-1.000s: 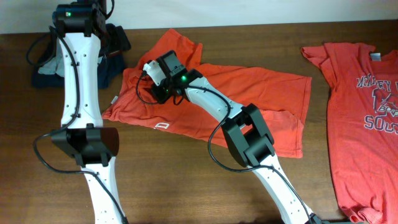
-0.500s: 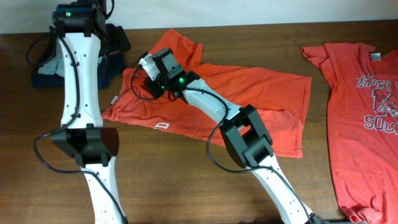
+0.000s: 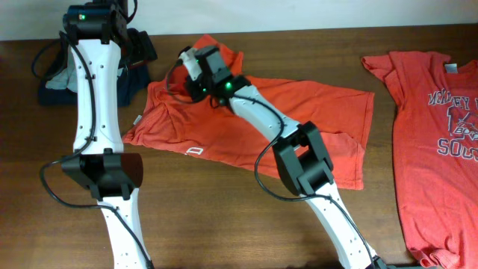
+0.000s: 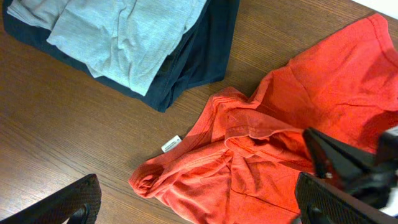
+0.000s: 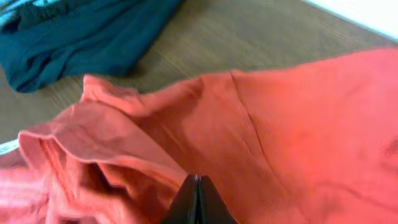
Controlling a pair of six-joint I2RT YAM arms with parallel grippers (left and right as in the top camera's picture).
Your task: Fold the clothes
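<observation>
- The bench (image 3: pixel 224 217) is dark brown wood with a plain grain. A pale wall (image 3: pixel 314 11) runs behind its far edge.
- One orange-red T-shirt (image 3: pixel 314 112) lies across the middle of the bench, rumpled and partly doubled over, with its left end bunched. I'd say this is the one being worked.
- A second T-shirt (image 3: pixel 433 149) lies flat at the right end, white lettering up, probably waiting its turn.
- A dark and grey pile (image 4: pixel 124 37) sits at the far left, just beside the bunched end.
- The right tool (image 5: pixel 196 186) has its jaws pressed together at a raised fold near the sleeve. I cannot tell whether any cloth is nipped between them.
- The left tool (image 4: pixel 199 205) hangs spread wide above the bunched end, holding nothing, and looks ready to take a corner.
- A small white label (image 4: pixel 171 144) pokes out at the shirt's edge.
</observation>
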